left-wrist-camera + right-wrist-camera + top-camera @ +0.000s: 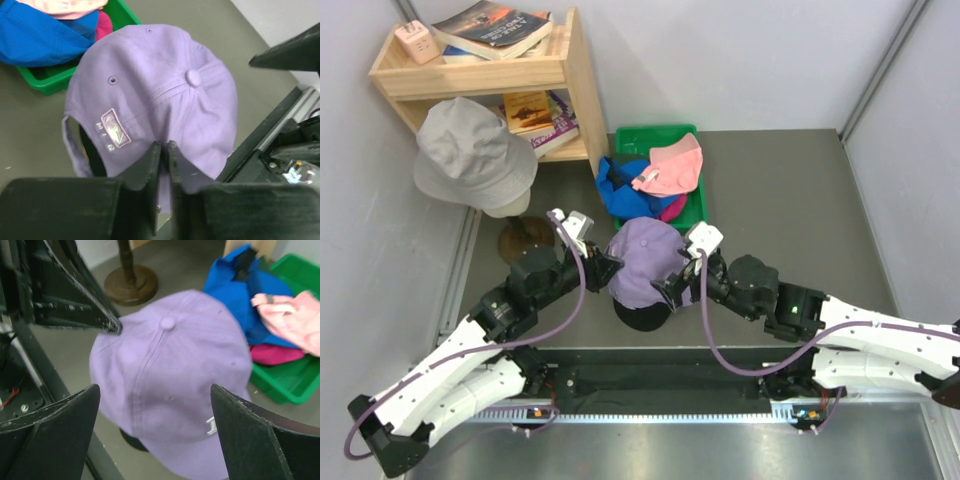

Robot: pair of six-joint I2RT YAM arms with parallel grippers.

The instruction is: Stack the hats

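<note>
Near the front edge of the bench (800, 200), a soft lavender fabric baseball cap (645, 255) sits on a black fabric cap (640, 316). The left end effector (164, 146) is nearly closed, pinching its rim fabric; the right end effector (154, 390) gapes wide and empty, facing the crown.

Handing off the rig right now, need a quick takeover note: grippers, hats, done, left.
Left gripper: nearly closed, pinching the lavender cap at its edge.
Right gripper: open, fingers either side of that cap, holding nothing.
Lavender cap sits on the black cap, just in front of the green tray. Blue cap, pink cap and magenta cap lie in the tray. No dark green cap in view.
Done: two stacked.
Left: release, then add the tray caps.
</note>
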